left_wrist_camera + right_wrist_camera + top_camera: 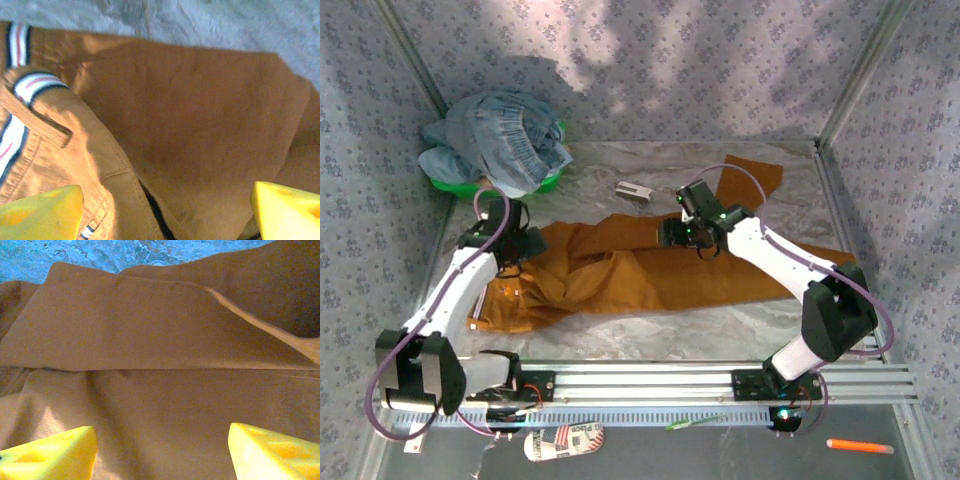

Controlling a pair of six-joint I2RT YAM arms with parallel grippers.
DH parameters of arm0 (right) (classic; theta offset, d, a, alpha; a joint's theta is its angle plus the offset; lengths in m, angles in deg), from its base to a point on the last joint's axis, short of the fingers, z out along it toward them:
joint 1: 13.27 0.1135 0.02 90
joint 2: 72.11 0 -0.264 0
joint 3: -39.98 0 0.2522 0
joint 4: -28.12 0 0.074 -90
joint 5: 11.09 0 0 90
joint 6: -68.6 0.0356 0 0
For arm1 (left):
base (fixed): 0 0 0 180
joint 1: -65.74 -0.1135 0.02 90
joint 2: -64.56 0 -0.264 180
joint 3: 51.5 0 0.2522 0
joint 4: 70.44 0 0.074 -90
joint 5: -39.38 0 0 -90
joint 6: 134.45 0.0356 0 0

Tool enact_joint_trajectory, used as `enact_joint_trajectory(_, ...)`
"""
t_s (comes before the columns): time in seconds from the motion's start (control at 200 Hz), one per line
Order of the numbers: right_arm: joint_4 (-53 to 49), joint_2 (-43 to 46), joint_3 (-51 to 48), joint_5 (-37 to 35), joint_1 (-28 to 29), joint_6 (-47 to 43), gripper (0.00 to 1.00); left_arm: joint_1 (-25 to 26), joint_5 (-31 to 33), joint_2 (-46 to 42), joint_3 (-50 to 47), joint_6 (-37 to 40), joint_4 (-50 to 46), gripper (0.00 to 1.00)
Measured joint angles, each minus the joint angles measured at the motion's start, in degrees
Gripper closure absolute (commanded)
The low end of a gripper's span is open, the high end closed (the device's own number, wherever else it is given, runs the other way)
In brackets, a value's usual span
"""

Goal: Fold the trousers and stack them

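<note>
The ochre-orange trousers (615,278) lie spread across the table, waist at the left and legs running to the right, one leg end turned up at the back right. My left gripper (525,246) hovers over the waist end, open. In the left wrist view its yellow fingers (42,212) stand wide apart over the waistband and its striped inner band (35,85), and the gripper (165,217) holds nothing. My right gripper (667,232) is over a folded leg in the middle. In the right wrist view it (162,455) is open above flat trousers cloth (150,330).
A green basin with a heap of blue denim (500,140) stands at the back left. A small grey object (638,192) lies on the marble table (650,325) behind the trousers. Patterned walls close in three sides. An orange pen (860,446) lies beyond the front rail.
</note>
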Motion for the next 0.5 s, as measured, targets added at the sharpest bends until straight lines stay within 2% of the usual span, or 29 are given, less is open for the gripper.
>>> enact_joint_trajectory(0.135, 0.0, 0.8, -0.9, 0.3, -0.7, -0.4, 0.29, -2.3, -2.5, 0.6, -2.5, 0.2, 1.0, 0.7)
enact_joint_trajectory(0.205, 0.0, 2.0, -1.6, 0.7, -1.2, -0.6, 0.29, -2.9, -2.8, -0.2, -3.5, -0.2, 1.0, 1.0)
enact_joint_trajectory(0.3, 0.0, 4.0, -2.5, 1.1, -1.8, -0.8, 0.29, -2.9, -2.4, -5.2, -5.1, -0.7, -0.9, 1.0)
enact_joint_trajectory(0.37, 0.1, 5.6, -2.9, 1.8, -2.1, -0.8, 0.3, -1.7, -0.9, -13.1, -6.4, -2.7, -3.5, 1.0)
enact_joint_trajectory(0.5, 0.7, 7.6, -3.5, 3.3, -2.1, -1.0, 0.3, 4.2, 3.2, -29.4, -7.8, -9.0, -11.0, 1.0)
